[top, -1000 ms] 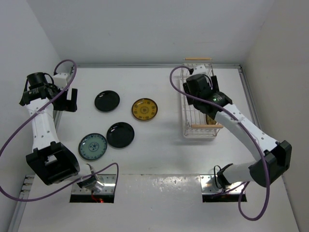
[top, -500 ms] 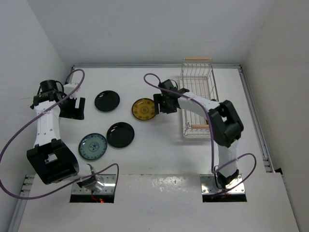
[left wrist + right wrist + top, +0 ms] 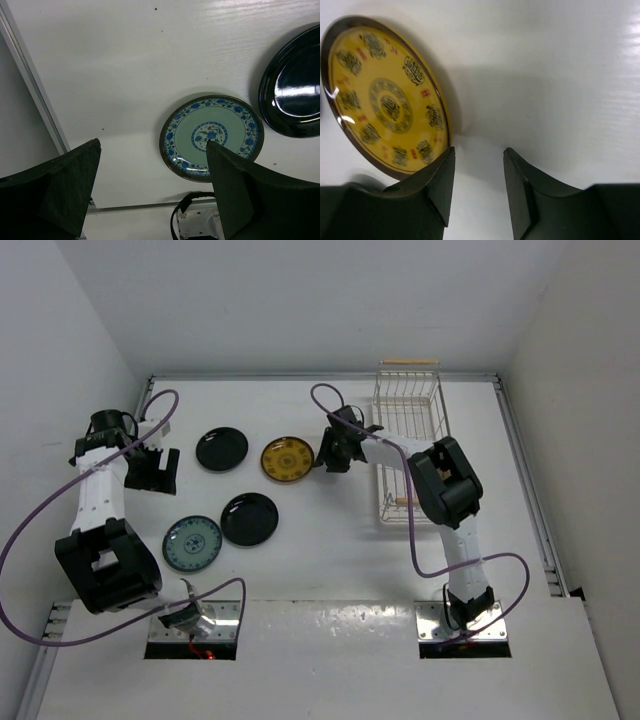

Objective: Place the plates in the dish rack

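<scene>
A mustard yellow plate (image 3: 287, 460) lies flat on the table, also in the right wrist view (image 3: 385, 105). My right gripper (image 3: 328, 453) is open and empty, low at the plate's right rim; its left finger (image 3: 432, 187) is at the rim. Two black plates (image 3: 221, 448) (image 3: 249, 519) and a teal plate (image 3: 192, 542) lie to the left. My left gripper (image 3: 153, 469) is open and empty, above the table left of them; its view shows the teal plate (image 3: 211, 136) and a black plate (image 3: 295, 95). The white dish rack (image 3: 410, 440) stands to the right.
White walls enclose the table on the left, back and right. A metal rail (image 3: 30, 85) runs along the left table edge. A purple cable (image 3: 340, 405) loops from the right arm above the table near the rack.
My right arm swung left from over the rack down to the yellow plate, and the plate slid a little left. My left gripper moved slightly right and nearer.
</scene>
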Robot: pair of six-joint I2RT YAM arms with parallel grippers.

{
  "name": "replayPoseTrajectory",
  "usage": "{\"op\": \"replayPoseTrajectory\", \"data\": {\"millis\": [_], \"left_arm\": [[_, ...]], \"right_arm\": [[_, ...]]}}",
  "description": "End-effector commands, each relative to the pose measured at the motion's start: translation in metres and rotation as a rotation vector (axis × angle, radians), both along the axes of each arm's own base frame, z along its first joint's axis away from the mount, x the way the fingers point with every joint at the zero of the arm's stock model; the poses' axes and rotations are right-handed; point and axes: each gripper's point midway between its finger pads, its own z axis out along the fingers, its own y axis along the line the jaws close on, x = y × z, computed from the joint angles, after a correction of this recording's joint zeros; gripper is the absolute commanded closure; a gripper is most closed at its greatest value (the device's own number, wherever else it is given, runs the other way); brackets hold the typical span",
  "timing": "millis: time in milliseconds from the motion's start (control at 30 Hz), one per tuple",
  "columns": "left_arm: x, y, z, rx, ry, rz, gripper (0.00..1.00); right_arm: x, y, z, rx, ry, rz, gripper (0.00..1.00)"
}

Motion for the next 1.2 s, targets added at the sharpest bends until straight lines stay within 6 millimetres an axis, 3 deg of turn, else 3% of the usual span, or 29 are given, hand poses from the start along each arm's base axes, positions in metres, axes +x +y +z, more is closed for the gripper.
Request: {"op": "replayPoseTrajectory", "data": {"millis": [0,133,200,233,367,467,500,533,567,733,800,867,900,933,1033,1100,1167], "left_arm": [[0.010,0.004,0.010,0.027,-0.030,0.009,0.10],[0.011,0.007,0.011,0.036,-0.026,0.014,0.10],[0.011,0.007,0.011,0.036,-0.026,0.014,0.10],[0.011,0.007,0.008,0.032,-0.017,0.014,0.10],[0.011,0.007,0.008,0.032,-0.017,0.014,0.10],[0.013,0.004,0.005,0.024,-0.008,0.013,0.10],[0.013,0.004,0.005,0.024,-0.008,0.013,0.10],[0.013,0.004,0.005,0.024,-0.008,0.013,0.10],[0.015,0.005,0.008,0.027,-0.016,0.013,0.10],[0.014,0.007,0.008,0.038,-0.012,0.018,0.10],[0.013,0.009,0.008,0.045,-0.009,0.022,0.10],[0.011,0.008,0.005,0.042,0.000,0.022,0.10],[0.011,0.008,0.005,0.042,0.000,0.022,0.10],[0.012,0.006,0.005,0.034,-0.003,0.018,0.10],[0.012,0.006,0.008,0.037,-0.012,0.018,0.10],[0.012,0.006,0.008,0.038,-0.012,0.018,0.10],[0.012,0.006,0.008,0.038,-0.012,0.018,0.10]], "right_arm": [[-0.003,0.001,-0.032,0.050,0.084,-0.092,0.57],[-0.005,0.004,-0.028,0.076,0.054,-0.061,0.60],[0.004,0.010,-0.010,0.118,-0.008,-0.057,0.60],[-0.002,0.008,-0.014,0.118,-0.001,-0.054,0.61],[0.008,0.016,0.017,0.178,-0.107,-0.064,0.61],[0.024,0.028,0.024,0.213,-0.129,-0.070,0.54],[0.013,0.025,0.012,0.176,-0.056,-0.076,0.53],[0.015,0.030,-0.003,0.158,-0.022,-0.079,0.53],[0.022,0.034,0.001,0.161,-0.022,-0.084,0.53],[0.006,0.026,-0.042,0.112,0.137,-0.165,0.54],[0.004,0.032,-0.049,0.128,0.149,-0.147,0.61],[0.000,0.042,-0.052,0.172,0.179,-0.102,0.74],[0.004,0.048,-0.045,0.188,0.170,-0.089,0.93],[0.004,0.047,-0.044,0.184,0.177,-0.091,1.00],[0.006,0.047,-0.029,0.189,0.124,-0.064,1.00],[0.013,0.042,0.009,0.183,0.004,-0.023,1.00],[0.023,0.032,0.071,0.151,-0.175,0.028,1.00]]}}
